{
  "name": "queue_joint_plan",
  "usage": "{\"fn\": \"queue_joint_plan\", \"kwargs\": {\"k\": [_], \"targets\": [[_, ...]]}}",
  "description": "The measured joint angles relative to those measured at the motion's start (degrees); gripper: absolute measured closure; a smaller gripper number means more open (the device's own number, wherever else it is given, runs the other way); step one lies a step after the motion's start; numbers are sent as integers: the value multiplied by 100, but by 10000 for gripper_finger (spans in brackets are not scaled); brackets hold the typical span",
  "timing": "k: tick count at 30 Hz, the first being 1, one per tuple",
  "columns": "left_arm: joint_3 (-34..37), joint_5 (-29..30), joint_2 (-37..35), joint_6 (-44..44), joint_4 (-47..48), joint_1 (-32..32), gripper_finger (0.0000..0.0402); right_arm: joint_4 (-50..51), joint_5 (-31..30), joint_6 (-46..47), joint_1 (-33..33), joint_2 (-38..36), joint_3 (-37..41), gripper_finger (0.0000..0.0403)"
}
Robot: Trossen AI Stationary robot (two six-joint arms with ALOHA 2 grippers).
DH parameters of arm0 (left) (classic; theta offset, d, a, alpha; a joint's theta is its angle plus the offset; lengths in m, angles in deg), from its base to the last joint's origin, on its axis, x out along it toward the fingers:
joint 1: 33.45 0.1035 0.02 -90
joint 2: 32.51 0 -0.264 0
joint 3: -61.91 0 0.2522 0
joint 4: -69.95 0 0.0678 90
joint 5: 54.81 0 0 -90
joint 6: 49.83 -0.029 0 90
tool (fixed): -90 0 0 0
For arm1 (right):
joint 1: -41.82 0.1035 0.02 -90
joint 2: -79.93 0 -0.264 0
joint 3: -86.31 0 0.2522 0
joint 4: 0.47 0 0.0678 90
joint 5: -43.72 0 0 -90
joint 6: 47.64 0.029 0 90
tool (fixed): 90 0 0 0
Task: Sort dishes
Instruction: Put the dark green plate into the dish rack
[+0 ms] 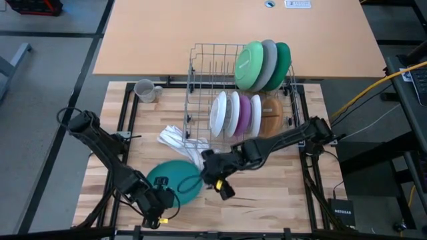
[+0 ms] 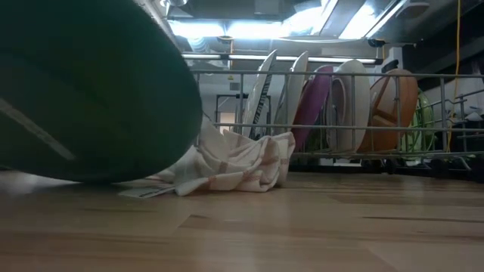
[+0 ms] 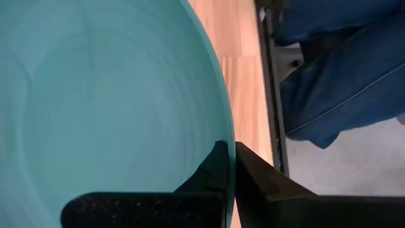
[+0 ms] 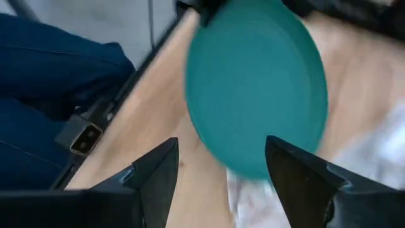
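The wooden table [image 1: 267,200] carries a grey wire rack [image 1: 200,67] standing toward its far side. Three large plates stand on edge at the rack's far end: one green plate [image 1: 248,65], one grey plate [image 1: 269,61] and one dark green plate [image 1: 284,60], each partly covered by the one in front of it. The near row holds five smaller dishes on edge: two white plates [image 1: 219,112], one purple plate [image 1: 245,113], a third white plate [image 1: 256,115] and one brown bowl [image 1: 272,115]; in the low view they overlap behind the rack wires, so their outlines are only partly readable. One teal plate [image 1: 175,177] is held up, tilted, over the table's near-left area, outside the rack. The left gripper [image 1: 160,200] is clamped on the near rim of the teal plate; in the left wrist view its fingers [image 3: 218,168] close over that rim and the plate is cut off by the picture's edge. In the low view the teal plate fills the left side as a dark blurred mass and hides whatever is behind it. The right gripper [image 1: 224,190] hangs just right of the teal plate with its jaws apart and nothing between them; the right wrist view shows the plate beyond its fingertips [image 4: 161,164]. One white striped cloth [image 1: 180,141] lies crumpled between the teal plate and the rack, partly covered by the right arm. One grey mug [image 1: 145,90] stands left of the rack, well apart from the other dishes. Blue-clad legs of a person [image 3: 342,82] appear beyond the table edge, cut off by the picture.
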Motion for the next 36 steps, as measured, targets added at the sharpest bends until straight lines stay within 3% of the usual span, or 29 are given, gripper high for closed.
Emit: {"fn": "queue_joint_plan", "kwargs": {"k": [5, 21, 36], "targets": [[-82, 130, -79, -159, -24, 11, 401, -486, -21, -483, 206, 375, 2, 164], [-84, 326, -77, -466, -60, 11, 399, -634, 244, -468, 250, 1135, 4, 168], [-91, 369, -77, -779, -250, 99, 396, -613, 254, -477, 169, 1253, 6, 288]]}}
